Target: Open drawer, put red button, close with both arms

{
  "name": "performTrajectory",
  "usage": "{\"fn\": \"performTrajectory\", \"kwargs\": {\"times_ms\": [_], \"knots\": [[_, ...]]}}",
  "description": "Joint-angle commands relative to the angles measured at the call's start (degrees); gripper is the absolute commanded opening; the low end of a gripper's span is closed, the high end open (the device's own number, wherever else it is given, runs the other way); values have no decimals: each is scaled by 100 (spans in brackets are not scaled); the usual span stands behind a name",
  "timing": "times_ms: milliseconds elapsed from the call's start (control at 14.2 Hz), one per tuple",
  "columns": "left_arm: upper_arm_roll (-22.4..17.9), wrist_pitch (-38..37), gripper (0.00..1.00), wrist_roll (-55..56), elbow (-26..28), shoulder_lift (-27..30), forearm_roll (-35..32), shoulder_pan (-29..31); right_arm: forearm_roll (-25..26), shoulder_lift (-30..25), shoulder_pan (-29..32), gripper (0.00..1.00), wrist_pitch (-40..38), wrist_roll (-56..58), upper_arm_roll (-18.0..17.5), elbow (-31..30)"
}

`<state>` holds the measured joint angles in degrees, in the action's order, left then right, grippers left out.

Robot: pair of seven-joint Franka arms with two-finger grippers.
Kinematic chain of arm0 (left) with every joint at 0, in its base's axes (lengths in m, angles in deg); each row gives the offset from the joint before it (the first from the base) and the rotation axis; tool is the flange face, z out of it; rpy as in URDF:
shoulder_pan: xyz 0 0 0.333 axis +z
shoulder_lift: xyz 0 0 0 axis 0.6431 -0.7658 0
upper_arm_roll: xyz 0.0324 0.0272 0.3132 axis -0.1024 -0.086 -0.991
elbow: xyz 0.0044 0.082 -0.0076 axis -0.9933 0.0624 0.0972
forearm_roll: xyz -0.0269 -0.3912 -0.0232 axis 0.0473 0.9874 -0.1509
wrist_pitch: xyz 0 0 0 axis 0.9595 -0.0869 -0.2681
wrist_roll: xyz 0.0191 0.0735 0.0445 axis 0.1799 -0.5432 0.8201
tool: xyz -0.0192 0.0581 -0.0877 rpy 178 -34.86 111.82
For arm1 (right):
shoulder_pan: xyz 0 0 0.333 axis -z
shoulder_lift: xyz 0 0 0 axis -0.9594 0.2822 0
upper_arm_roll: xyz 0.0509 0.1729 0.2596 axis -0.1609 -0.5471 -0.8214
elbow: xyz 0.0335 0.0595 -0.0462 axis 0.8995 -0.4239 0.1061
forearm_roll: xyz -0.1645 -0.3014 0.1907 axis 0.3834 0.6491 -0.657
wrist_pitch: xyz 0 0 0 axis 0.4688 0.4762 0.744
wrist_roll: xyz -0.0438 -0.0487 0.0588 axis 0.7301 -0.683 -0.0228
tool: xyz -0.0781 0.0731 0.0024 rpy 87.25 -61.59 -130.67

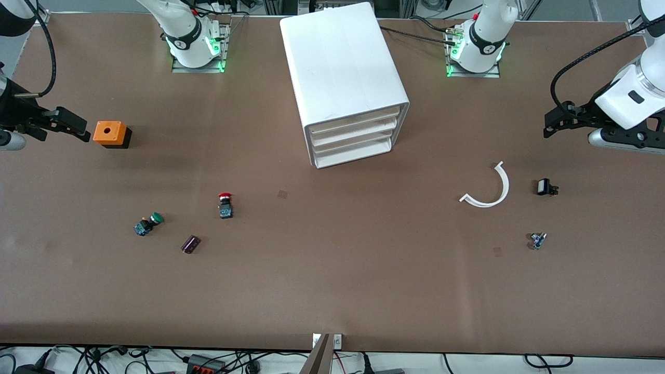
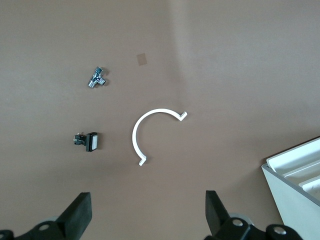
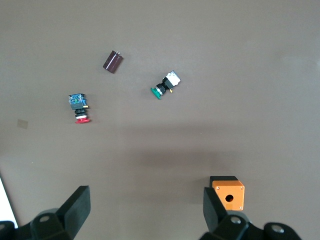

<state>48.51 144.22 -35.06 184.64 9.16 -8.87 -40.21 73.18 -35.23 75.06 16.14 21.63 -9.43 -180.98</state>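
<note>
The white cabinet point(image 1: 343, 67) stands at the middle of the table between the arms' bases. Its top drawer point(image 1: 358, 120) is shut, like the look-alike drawers under it. The red button point(image 1: 225, 204) lies on the table, nearer to the front camera than the cabinet and toward the right arm's end; it also shows in the right wrist view point(image 3: 80, 110). My right gripper point(image 1: 78, 127) is open and empty, up in the air beside the orange cube point(image 1: 110, 133). My left gripper point(image 1: 549, 124) is open and empty, up over the table at the left arm's end.
A green-capped button point(image 1: 148, 224) and a dark purple cylinder point(image 1: 190, 244) lie near the red button. A white curved strip point(image 1: 491, 187), a small black part point(image 1: 545, 187) and a small metal piece point(image 1: 537, 240) lie toward the left arm's end. The cabinet's corner point(image 2: 295, 195) shows in the left wrist view.
</note>
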Motion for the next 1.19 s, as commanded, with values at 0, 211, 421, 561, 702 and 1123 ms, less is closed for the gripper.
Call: {"fn": "performTrajectory", "kwargs": {"times_ms": [0,211,421,561,702,1123], "knots": [[-38,-155,100,21,-227,-121,-7,-34,-4,28,30,100,-39,-78,-24,74],[-38,-155,100,22,-227,-121,-7,-25,-4,29,30,100,-39,-78,-24,74],[-38,-181,100,39,-227,-121,-7,-34,-4,29,39,100,-39,-78,-24,74],[-29,-347,100,57,-227,-121,2,-43,-4,63,30,100,-30,-78,-24,74],[-29,-645,100,39,-227,-182,54,-52,-39,177,-13,100,-13,-78,-50,74],[129,-2209,100,-14,-280,-428,720,-367,-92,502,-409,100,102,-78,-59,92]]}}
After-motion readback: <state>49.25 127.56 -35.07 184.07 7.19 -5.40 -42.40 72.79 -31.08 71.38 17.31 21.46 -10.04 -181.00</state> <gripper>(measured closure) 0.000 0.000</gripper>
